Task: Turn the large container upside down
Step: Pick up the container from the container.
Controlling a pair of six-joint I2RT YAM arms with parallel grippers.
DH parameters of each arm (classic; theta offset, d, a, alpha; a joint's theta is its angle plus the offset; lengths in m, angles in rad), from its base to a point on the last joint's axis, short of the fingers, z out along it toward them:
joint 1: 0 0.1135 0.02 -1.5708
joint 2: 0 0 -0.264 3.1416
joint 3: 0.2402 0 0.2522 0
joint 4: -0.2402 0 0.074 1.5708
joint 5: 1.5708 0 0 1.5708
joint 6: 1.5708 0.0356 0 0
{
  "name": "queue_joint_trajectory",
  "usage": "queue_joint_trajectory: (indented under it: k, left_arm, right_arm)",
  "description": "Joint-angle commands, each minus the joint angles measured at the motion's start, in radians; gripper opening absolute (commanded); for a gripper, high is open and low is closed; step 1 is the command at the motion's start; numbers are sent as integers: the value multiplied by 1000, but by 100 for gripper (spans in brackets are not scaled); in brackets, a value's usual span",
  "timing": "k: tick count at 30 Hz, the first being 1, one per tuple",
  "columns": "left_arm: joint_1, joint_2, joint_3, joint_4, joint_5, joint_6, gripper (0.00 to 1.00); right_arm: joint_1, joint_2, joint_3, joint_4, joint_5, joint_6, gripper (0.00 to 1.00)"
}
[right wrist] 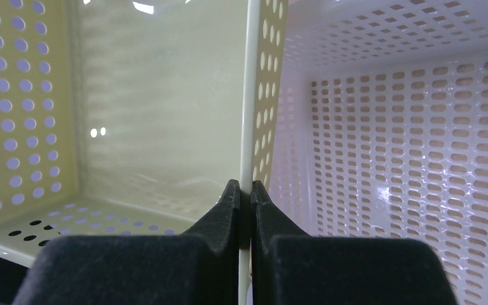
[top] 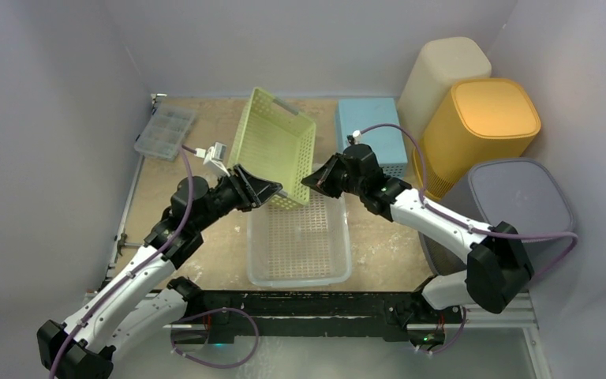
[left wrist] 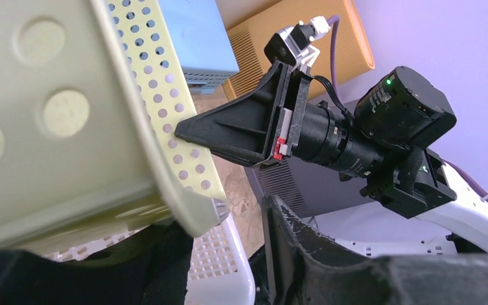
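Room to pass over bare tabletop (top: 219,251) left of the white basket (top: 298,278) and in the strip between it and the gray bin (top: 521,197). Blocked at centre by the tilted yellow basket (top: 272,146), pinched by the right gripper (top: 309,180). Walled at back right by blue box (top: 371,130), beige bin (top: 446,75), orange bin (top: 485,126); at back left, clear organizer (top: 164,133).

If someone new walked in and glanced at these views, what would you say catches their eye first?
The yellow-green basket stands out first, held tilted over a white basket at the table's centre. The right tool is pinched shut on its wall, and the left tool straddles its near rim. A bright orange bin stands at the far right.
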Motion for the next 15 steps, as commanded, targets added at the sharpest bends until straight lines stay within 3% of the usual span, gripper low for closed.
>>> queue_joint_trajectory:
  k: [1, 8, 15]
  left_arm:
    - [-7, 22, 39, 53, -58, 28, 39]
    - [-10, 47, 43, 60, -139, 17, 35]
    - [-13, 68, 49, 82, -165, 18, 23]
  right_arm:
    - [6, -2, -4, 105, -99, -2, 0]
    - [35, 1, -12, 142, -115, 12, 0]
    - [66, 38, -18, 202, -145, 33, 0]
